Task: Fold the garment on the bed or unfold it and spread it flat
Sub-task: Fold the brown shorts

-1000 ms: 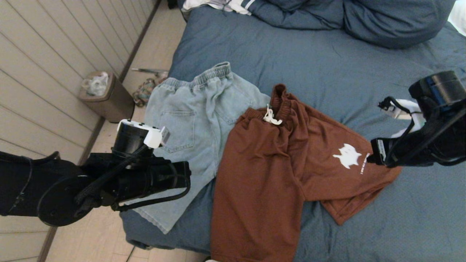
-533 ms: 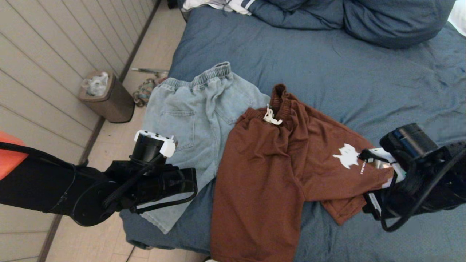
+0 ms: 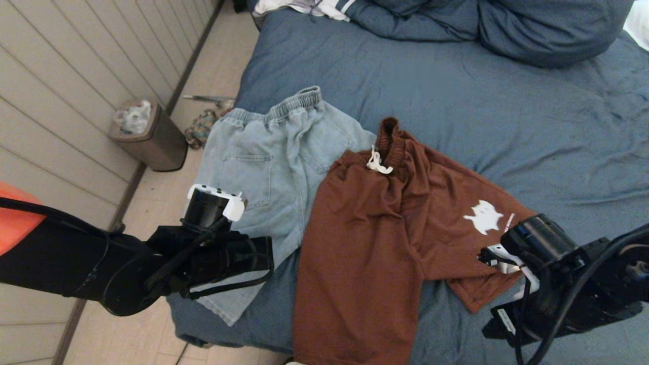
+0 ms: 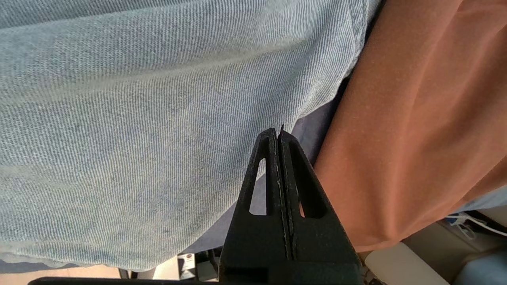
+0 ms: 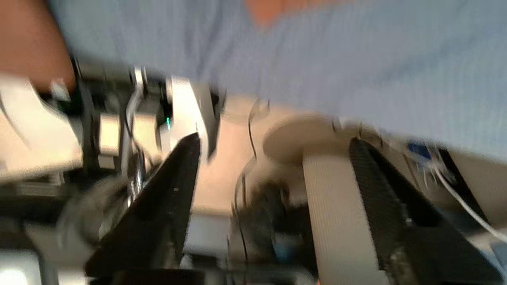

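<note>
On the wrinkled bed [image 3: 456,101], left claw [image 4: 278,136] pinched empty, right claw [image 5: 273,146] spread empty.

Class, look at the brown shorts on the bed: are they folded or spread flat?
Neither: the brown shorts lie unfolded on the bed but rumpled, waistband bunched, one leg skewed sideways.

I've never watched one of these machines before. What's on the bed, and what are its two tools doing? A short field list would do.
bed: slate-blue cover
brown shorts: spread out, overlapping the denim shorts
denim shorts: beside them, near the bed's edge
left tool: shut, empty, above the denim hem
right tool: open, empty, at the bed's near edge
</note>
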Controlling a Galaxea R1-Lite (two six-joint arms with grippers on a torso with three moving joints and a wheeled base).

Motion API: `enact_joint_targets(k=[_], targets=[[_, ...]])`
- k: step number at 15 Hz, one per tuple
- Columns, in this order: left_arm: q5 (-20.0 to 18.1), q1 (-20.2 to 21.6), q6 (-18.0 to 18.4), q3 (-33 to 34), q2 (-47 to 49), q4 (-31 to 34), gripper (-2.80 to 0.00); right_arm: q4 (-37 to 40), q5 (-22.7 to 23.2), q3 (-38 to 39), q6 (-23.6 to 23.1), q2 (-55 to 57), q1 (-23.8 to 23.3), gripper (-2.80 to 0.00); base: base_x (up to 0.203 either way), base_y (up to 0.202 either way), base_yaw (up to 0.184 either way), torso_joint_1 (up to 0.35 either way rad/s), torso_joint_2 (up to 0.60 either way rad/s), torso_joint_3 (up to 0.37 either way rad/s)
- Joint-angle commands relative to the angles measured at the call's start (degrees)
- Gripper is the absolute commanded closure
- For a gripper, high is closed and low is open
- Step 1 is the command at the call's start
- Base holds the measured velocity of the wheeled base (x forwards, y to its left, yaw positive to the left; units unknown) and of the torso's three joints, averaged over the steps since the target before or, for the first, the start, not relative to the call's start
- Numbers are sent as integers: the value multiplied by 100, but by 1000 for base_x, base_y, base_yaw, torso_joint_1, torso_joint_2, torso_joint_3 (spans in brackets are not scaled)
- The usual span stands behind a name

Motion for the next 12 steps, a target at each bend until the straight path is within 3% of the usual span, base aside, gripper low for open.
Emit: enact_joint_targets(k=[1, 6, 12], targets=[[0, 11, -18, 33, -47, -11, 0, -402, -11, -3, 13, 35, -46, -280, 0, 0, 0, 0, 0, 0], [10, 39, -9, 58, -389, 5, 0, -1113, 90, 421, 0, 132, -274, -280, 0, 0, 0, 0, 0, 0], [9, 51, 9, 90, -396, 28, 0, -2913, 316, 970, -131, 1299, -617, -280, 0, 0, 0, 0, 0, 0]])
